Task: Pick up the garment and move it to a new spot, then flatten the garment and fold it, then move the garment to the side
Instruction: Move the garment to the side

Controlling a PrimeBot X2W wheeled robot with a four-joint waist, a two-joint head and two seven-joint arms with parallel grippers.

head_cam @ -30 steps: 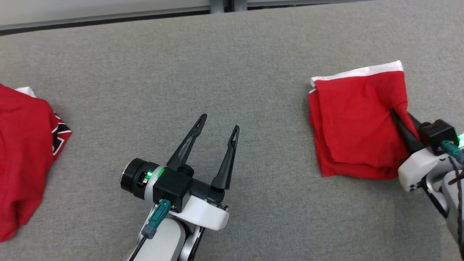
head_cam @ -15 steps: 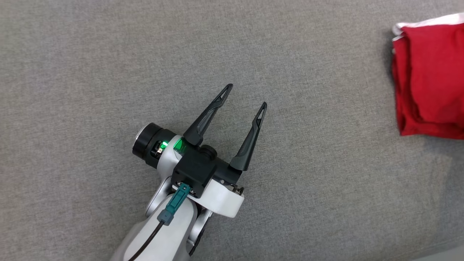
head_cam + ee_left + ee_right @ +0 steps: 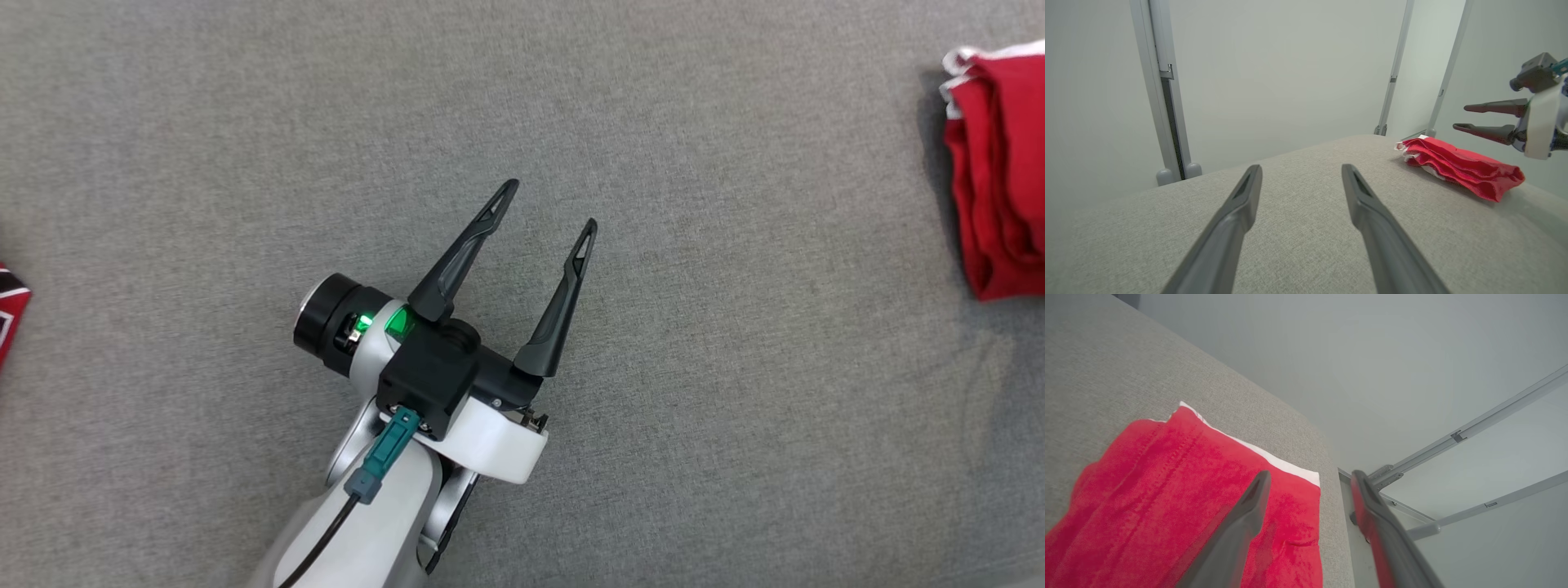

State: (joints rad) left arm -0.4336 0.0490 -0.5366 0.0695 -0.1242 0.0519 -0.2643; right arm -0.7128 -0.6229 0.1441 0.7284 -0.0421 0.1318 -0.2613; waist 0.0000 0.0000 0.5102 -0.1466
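Red garment (image 3: 1461, 167) under (spread) right gripper (image 3: 1459, 117).

No words, labels, brands or numbers can be read anywhere. A black-and-white print (image 3: 11, 300) on the red cloth (image 3: 3, 339) at the head view's left edge is cut off, and no letters can be made out in it

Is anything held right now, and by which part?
Nothing is held: left gripper open over the table; right gripper open above the folded red garment.
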